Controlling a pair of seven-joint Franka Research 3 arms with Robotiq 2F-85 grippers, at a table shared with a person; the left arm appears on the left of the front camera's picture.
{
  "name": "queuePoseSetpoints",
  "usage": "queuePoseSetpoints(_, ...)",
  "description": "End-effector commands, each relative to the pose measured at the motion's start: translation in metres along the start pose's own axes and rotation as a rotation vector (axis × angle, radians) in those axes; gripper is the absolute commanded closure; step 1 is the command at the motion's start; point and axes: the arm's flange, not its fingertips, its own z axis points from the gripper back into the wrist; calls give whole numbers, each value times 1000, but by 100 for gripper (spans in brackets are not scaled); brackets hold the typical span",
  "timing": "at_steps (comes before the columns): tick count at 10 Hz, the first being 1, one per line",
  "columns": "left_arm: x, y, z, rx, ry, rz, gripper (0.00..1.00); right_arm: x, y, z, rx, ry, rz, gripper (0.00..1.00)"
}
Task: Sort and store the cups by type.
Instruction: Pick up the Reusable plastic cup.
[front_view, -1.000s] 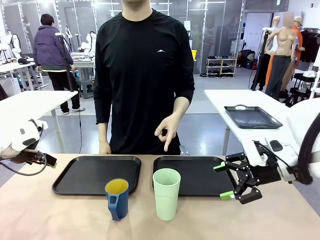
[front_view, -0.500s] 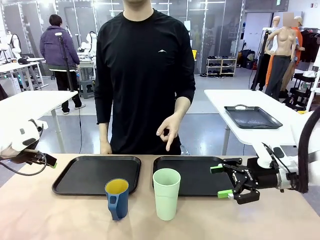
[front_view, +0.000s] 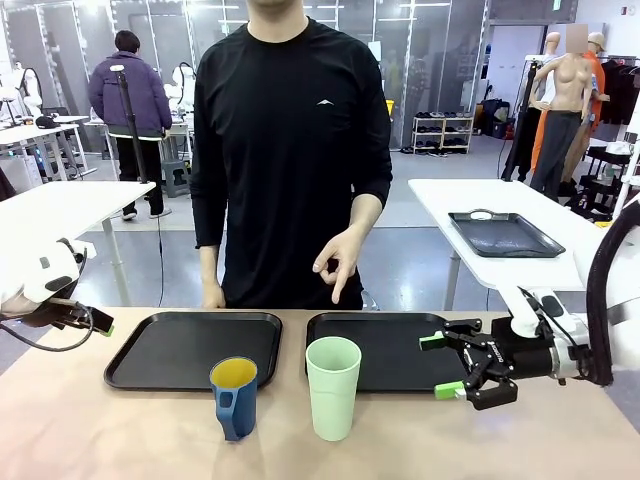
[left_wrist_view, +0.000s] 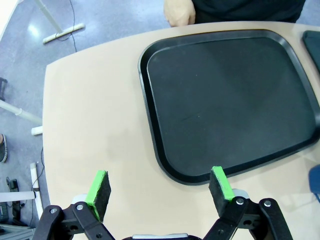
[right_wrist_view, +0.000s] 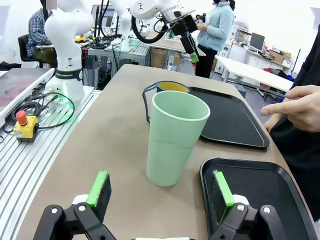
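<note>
The right fingers (front_view: 447, 390) stand wide apart and hold nothing, their green pads touching no object. They hover low at the near right corner of the right-hand black tray (front_view: 385, 352), pointing toward the middle of the surface (front_view: 120, 430). In the right wrist view the pale mint-green tumbler (front_view: 333, 390) stands upright straight ahead of them, framed by the gap but apart from both pads. The left fingers (left_wrist_view: 98, 192) are spread just as wide and empty, hanging above bare surface beside the near left corner of the left-hand black tray (front_view: 185, 350).

The tumbler sits on the surface just in front of the gap between the two trays. The dark blue mug (front_view: 234, 400), yellow inside, stands upright close to its left, apart from it, handle toward the robot. Both trays hold nothing.

Across the surface a person rests one hand (front_view: 210, 295) at the far edge and holds the other hand (front_view: 338, 262) in the air above the right tray.

Against a second ago, the right arm has levelled out, carrying its fingers slightly closer to the tumbler; their spread is unchanged. The cups, the trays and the left arm have not moved.
</note>
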Motion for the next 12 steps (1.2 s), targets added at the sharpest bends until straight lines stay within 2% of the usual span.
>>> queuePoseSetpoints(1,0,0,0,5,0,-2,0,4,3,0,-9,-16,14,0)
queuePoseSetpoints(3,0,0,0,5,0,-2,0,1,0,1,0,-2,1,0)
queuePoseSetpoints(5,0,0,0,5,0,-2,0,-15,-19,-9,33,-75,-8,0)
queuePoseSetpoints(12,0,0,0,5,0,-2,0,-49,-42,-73,125,-115,-61,0)
